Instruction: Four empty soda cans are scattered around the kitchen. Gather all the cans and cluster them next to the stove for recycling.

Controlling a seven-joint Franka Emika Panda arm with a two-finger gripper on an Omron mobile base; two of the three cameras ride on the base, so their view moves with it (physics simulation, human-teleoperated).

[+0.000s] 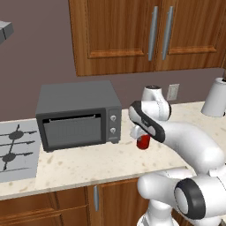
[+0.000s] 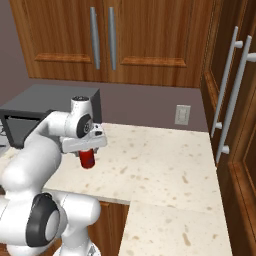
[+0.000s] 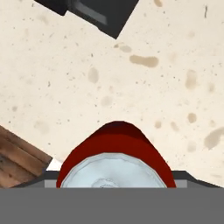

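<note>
Progress check, landmark = toaster oven (image 1: 78,115).

One soda can (image 1: 143,141) is in play: red, upright, directly under the gripper (image 1: 140,134), just off the oven's knob-side front corner. In the right base view the can (image 2: 87,158) stands on the tabletop below the hand, not lifted. The hand view looks straight down on the can's silvery top (image 3: 114,171), centred at the bottom edge.

Jaws: set wide, open around the can body; the fingers are not yet gripping it.

The stove (image 1: 15,150) sits on the oven's far side from the can, touching distance from the oven wall. No cans beside it in frame.

Judgement: task at an early stage. This can is not yet picked; grasp, lift and carry past the oven front remain. Other three cans unaccounted for.
</note>
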